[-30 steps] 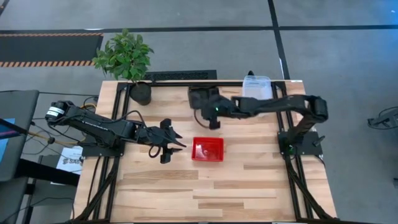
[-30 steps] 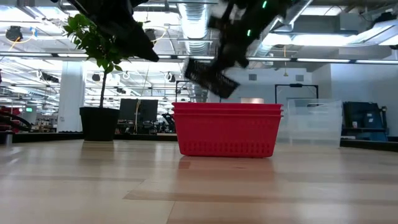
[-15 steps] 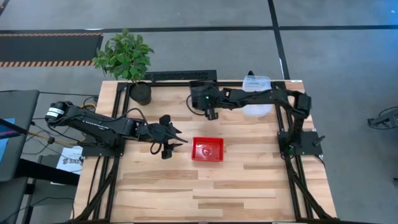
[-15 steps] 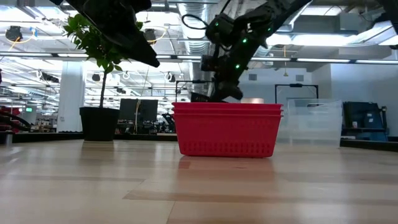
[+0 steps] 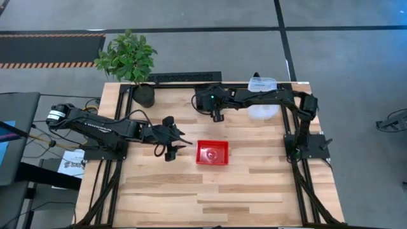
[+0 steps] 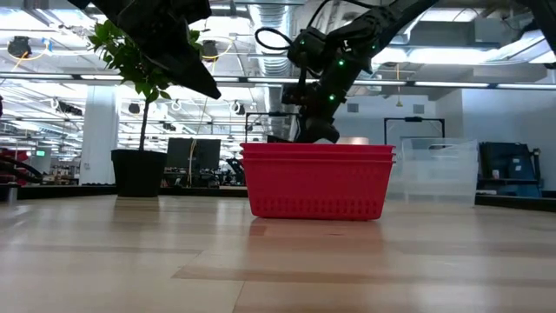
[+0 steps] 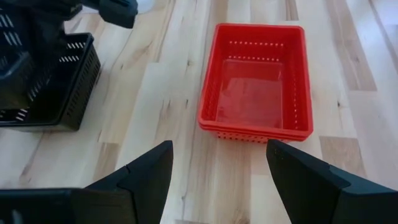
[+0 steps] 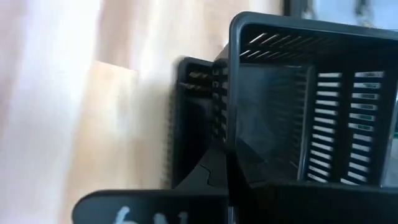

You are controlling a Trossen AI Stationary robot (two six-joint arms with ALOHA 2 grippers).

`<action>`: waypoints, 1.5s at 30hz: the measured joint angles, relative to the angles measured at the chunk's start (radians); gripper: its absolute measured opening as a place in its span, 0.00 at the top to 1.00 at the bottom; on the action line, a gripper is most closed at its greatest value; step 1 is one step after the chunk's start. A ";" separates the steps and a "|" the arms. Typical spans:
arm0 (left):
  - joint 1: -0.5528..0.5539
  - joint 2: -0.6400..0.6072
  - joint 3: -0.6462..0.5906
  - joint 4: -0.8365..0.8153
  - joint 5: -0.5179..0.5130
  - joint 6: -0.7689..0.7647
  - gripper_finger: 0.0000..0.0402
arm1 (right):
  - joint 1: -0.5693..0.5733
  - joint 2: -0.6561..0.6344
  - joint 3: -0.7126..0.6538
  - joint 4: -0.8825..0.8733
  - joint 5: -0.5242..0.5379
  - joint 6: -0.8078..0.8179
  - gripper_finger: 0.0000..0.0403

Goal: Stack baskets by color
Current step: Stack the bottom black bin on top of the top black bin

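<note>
While the left arm reaches across the wooden table (image 5: 254, 191) from its left edge, the left gripper (image 5: 170, 141) hangs above the boards just left of the red baskets (image 5: 212, 152), its two fingers (image 7: 146, 177) spread wide apart and holding nothing; in the left wrist view the red stack lies straight ahead between those fingers, nested, with the rims one upon another; the right arm stretches from its base at the table's right side along the far edge, elbow high, and the right gripper (image 5: 217, 108) is closed on the wall of a black basket (image 8: 298, 106), pressed down at the black baskets (image 7: 46, 81) at the far middle of the table; the low view shows that gripper (image 6: 317, 117) dipping behind the red stack's rim; the right wrist view shows the held black basket tilted against a second black one beside it; the clear bins (image 5: 262, 95) sit under the right forearm near the far right corner; a potted plant (image 5: 130, 60) stands at the far left corner. Against a second ago, the right arm has drawn back toward the far edge and brought the black basket, then held aloft and slanted, down low; the left gripper has shifted slightly, and the red stack has not moved.
</note>
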 joint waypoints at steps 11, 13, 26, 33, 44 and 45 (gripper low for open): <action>0.000 0.000 0.000 0.001 0.008 -0.006 0.39 | 0.002 0.000 0.000 -0.016 -0.040 0.045 0.99; 0.000 0.000 0.000 0.001 0.009 -0.012 0.39 | 0.002 0.000 0.000 -0.016 -0.040 0.065 0.98; 0.000 0.000 0.000 -0.005 0.009 -0.017 0.39 | 0.003 0.000 0.000 -0.016 -0.029 0.108 0.84; 0.000 0.000 0.000 -0.006 0.009 -0.018 0.39 | 0.017 0.000 0.000 -0.041 0.074 0.121 0.84; 0.000 0.000 0.000 -0.006 0.008 -0.023 0.39 | 0.037 0.000 0.000 -0.082 0.091 0.142 0.83; 0.000 0.000 0.000 -0.006 0.008 -0.023 0.39 | 0.039 0.000 0.000 -0.082 0.091 0.142 0.83</action>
